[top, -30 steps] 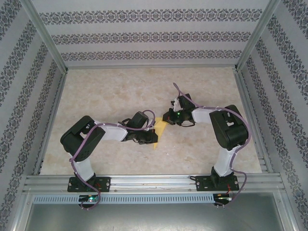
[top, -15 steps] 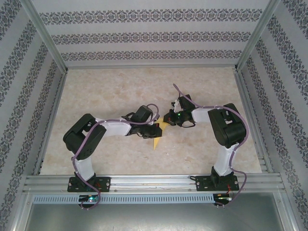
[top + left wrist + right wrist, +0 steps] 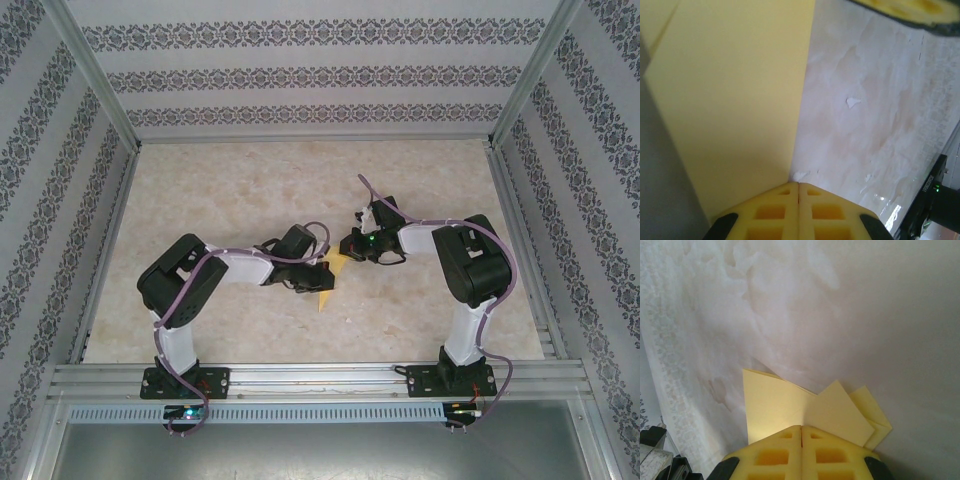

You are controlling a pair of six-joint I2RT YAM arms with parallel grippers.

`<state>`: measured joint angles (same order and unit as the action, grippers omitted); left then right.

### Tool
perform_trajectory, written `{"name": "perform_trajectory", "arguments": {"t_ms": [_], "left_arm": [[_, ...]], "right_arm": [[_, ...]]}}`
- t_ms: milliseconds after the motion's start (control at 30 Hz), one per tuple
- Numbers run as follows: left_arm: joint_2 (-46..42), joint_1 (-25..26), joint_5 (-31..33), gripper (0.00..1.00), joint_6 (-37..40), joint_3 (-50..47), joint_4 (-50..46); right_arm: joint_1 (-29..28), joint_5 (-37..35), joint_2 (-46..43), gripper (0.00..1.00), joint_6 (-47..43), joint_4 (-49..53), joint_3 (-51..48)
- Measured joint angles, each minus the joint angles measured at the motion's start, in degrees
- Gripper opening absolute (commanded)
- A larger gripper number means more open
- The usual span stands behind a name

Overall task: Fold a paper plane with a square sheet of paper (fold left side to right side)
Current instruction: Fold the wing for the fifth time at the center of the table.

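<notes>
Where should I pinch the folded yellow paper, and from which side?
Probably the pointed end of the folded yellow paper that sticks out toward the arm bases: it lies clear of the left gripper and right gripper. Come in low from the near side, since it seems flat on the beige marbled table.

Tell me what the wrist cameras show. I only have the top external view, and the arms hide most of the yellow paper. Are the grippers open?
Observer: The left gripper is shut. In the left wrist view its jaws meet flush.
Operator: And the right one?
Observer: The right gripper is shut too, with its tip at the far end of the square sheet of paper.
Operator: Is the paper one flat layer?
Observer: No. The right wrist view shows folded flaps overlapping, one angled across another, with a further corner peeking out on the right.
</notes>
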<state>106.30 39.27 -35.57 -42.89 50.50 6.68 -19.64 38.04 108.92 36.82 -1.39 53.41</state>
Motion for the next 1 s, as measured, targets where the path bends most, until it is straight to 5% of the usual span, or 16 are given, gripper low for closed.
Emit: {"name": "perform_trajectory", "arguments": {"t_ms": [367,733,1000], "left_arm": [[-6.88,1.16,-0.85,0.05,-2.8,-9.51,2.93],[-21.9,-1.6,5.42,0.2,-0.61,-10.6,-0.81],[-35.45,-8.68,17.49,0.44,3.8,-13.03,-5.33]], "right_arm": [[0.35,0.39,0.55,0.0,-1.55,3.34,1.99],[-0.07,-7.93,-7.85,0.44,-4.96,12.17,6.14],[-7.39,-19.93,-18.91,0.57,-2.01,18.29,6.08]]}}
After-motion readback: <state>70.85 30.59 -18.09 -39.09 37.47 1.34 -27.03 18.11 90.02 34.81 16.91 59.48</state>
